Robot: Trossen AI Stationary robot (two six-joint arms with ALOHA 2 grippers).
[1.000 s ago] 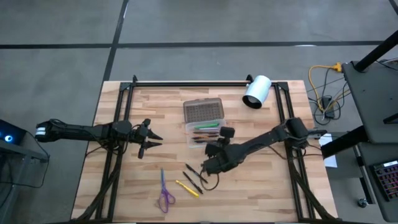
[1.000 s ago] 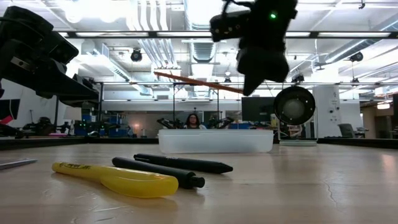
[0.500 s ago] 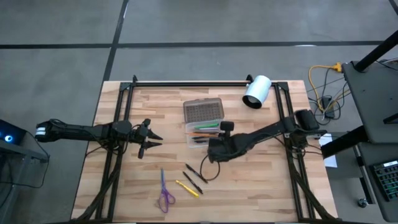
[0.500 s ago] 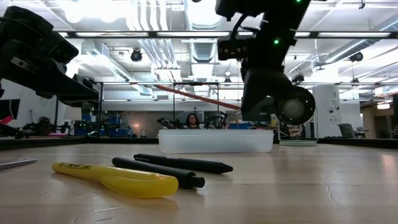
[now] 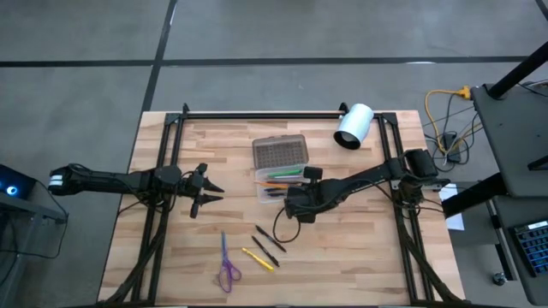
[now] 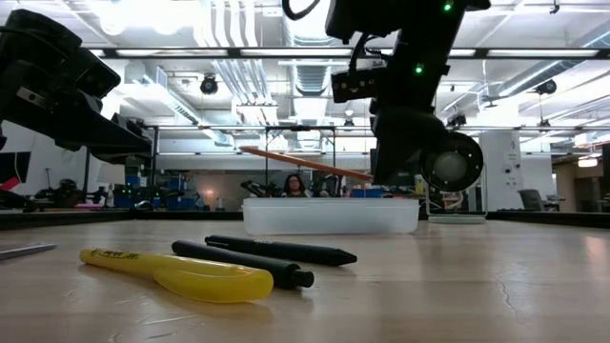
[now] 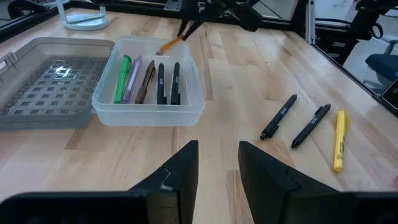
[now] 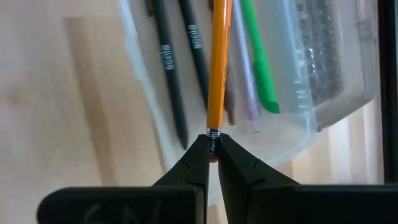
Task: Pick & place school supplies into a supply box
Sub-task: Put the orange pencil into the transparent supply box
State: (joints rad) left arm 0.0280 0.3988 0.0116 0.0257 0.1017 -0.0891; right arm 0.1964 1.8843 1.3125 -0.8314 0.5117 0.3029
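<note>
over the supply box (image 5: 280, 184) the right gripper (image 8: 211, 152) pinched an orange pencil (image 8: 219, 62) by its eraser end, apparently just above the pens inside. off to the left, the left gripper (image 5: 199, 190) hung parted, empty.

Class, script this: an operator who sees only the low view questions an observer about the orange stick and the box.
Operator: What holds the orange stick?
Observer: The right claw is shut on the eraser end of an orange pencil.
Operator: What's inside the box?
Observer: A green pen and two black pens, among others, lying side by side.
</note>
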